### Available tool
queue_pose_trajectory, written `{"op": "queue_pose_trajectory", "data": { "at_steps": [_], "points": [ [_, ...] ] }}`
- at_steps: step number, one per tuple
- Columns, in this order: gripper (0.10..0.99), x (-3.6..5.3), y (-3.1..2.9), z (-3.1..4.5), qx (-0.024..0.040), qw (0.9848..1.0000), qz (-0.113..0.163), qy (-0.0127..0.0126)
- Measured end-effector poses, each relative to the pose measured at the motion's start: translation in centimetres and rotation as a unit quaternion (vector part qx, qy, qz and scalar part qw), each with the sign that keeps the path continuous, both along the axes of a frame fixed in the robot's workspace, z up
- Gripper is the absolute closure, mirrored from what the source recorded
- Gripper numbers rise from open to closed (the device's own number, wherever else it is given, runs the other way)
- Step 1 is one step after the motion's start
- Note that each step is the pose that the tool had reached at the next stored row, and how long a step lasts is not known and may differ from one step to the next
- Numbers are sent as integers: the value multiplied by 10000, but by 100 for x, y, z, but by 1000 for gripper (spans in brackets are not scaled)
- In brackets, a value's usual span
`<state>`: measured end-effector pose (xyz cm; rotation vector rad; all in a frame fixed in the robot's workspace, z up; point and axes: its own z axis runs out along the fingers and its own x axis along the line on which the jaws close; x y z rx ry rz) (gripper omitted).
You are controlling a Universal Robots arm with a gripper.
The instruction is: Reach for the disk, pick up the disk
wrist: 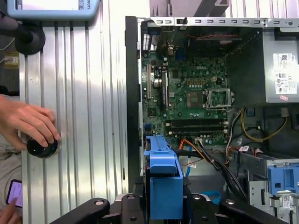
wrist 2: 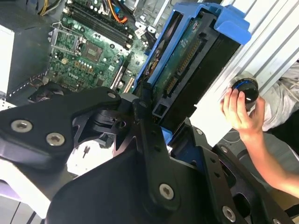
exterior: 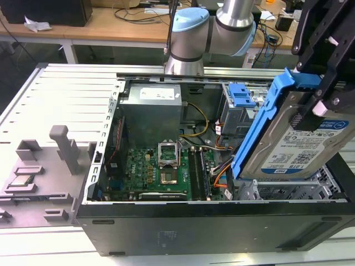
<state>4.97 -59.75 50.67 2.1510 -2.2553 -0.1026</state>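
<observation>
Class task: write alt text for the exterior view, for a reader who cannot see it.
A black claw holds a disk in a blue frame, tilted and lifted above an open computer case. Inside the case lie a green circuit board and a grey power supply. The case rests on a ribbed metal table, with the arm behind.

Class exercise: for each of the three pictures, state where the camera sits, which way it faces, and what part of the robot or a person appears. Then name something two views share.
Exterior view: off the arm, facing the open computer case, the silver-and-blue arm behind; black end effector holds the silver, blue-framed disk.
First wrist view: looks down the end effector onto the green motherboard; a hand on a black knob.
Second wrist view: along the end effector.
Shared: both wrist views show the hand.
</observation>
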Motion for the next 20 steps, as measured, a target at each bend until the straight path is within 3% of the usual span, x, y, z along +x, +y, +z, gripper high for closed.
{"op": "queue_pose_trajectory", "data": {
  "at_steps": [13,20],
  "points": [
    [718,291,1,-71,-22,10000,0,14],
    [718,381,2,-133,-23,10000,0,25]
  ]
}}
